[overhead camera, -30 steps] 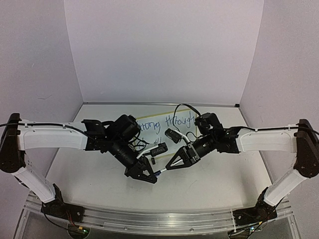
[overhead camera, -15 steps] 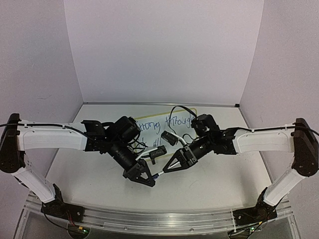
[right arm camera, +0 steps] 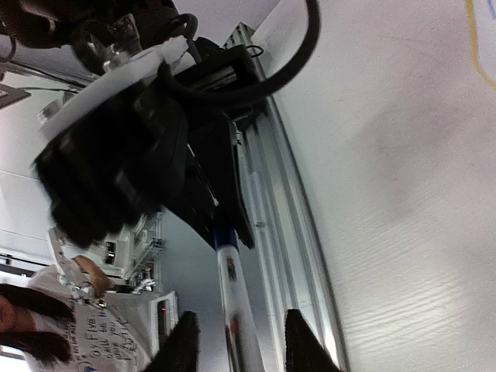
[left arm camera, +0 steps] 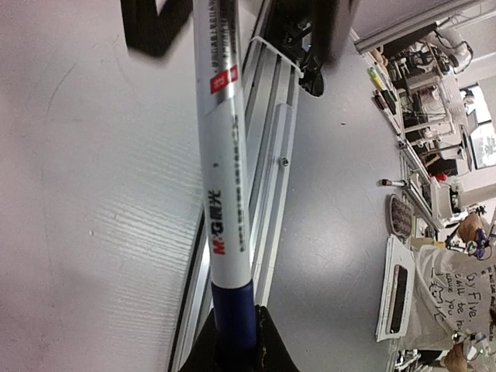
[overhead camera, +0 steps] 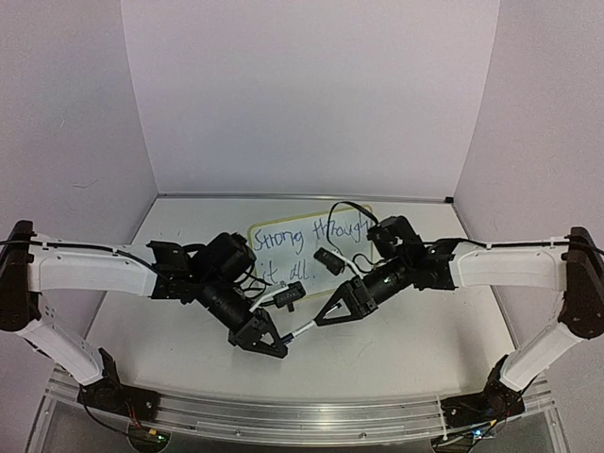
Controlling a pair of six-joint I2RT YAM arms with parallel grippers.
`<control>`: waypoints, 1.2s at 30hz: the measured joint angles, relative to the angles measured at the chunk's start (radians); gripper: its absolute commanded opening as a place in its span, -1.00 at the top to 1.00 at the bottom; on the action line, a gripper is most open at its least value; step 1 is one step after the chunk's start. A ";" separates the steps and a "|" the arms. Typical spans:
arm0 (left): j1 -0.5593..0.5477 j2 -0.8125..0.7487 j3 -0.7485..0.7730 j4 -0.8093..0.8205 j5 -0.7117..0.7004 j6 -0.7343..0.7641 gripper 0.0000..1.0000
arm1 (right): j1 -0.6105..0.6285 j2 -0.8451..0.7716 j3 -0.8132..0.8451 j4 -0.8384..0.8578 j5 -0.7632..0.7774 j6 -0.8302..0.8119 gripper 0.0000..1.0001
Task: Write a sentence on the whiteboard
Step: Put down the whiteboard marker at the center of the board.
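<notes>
Whiteboard [overhead camera: 304, 253] lies beyond right pincer [overhead camera: 321, 319] and left pincer [overhead camera: 280, 343], which grips marker [overhead camera: 302, 329].

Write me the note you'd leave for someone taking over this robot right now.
Left fingers: shut on the marker at its blue end, barrel pointing toward the right arm.
Right fingers: open, one on either side of the barrel, not gripping.
Whiteboard: on the table, behind both arms.
Done: "Strong through it all." is written on it.
Left: probably only setting the marker down; I cannot tell whether it is capped.
</notes>
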 measured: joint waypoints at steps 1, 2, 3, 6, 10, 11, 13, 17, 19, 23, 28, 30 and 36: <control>0.001 -0.020 -0.034 0.013 -0.018 -0.021 1.00 | -0.032 -0.018 -0.001 -0.032 0.031 -0.020 -0.44; 0.002 -0.039 -0.069 0.022 -0.038 -0.043 1.00 | -0.067 -0.036 -0.001 -0.057 0.063 -0.034 -0.53; 0.002 -0.060 -0.106 0.027 -0.063 -0.071 1.00 | -0.102 -0.053 0.000 -0.078 0.097 -0.043 -0.56; 0.002 -0.104 -0.199 0.029 -0.167 -0.166 1.00 | -0.199 -0.094 0.002 -0.125 0.214 -0.067 -0.65; 0.006 -0.120 -0.265 0.019 -0.333 -0.287 1.00 | -0.288 -0.109 0.002 -0.166 0.373 -0.072 -0.70; 0.012 -0.121 -0.273 0.017 -0.373 -0.314 1.00 | -0.307 -0.109 0.002 -0.174 0.407 -0.071 -0.73; 0.034 -0.128 -0.287 0.011 -0.441 -0.365 1.00 | -0.345 -0.112 0.002 -0.186 0.466 -0.067 -0.77; 0.119 -0.160 -0.318 0.004 -0.543 -0.449 1.00 | -0.420 -0.138 -0.001 -0.203 0.562 -0.050 -0.79; 0.180 -0.173 -0.332 0.000 -0.573 -0.477 1.00 | -0.459 -0.162 -0.009 -0.204 0.599 -0.042 -0.80; 0.264 -0.183 -0.347 -0.020 -0.624 -0.499 0.99 | -0.519 -0.205 -0.037 -0.205 0.661 -0.029 -0.84; 0.316 -0.137 -0.335 -0.020 -0.655 -0.484 0.94 | -0.545 -0.239 -0.074 -0.212 0.747 -0.027 -0.86; 0.341 -0.088 -0.319 -0.007 -0.672 -0.472 0.90 | -0.548 -0.251 -0.087 -0.209 0.788 -0.026 -0.86; 0.369 0.026 -0.277 0.076 -0.715 -0.432 0.69 | -0.550 -0.304 -0.155 -0.173 0.871 -0.020 -0.86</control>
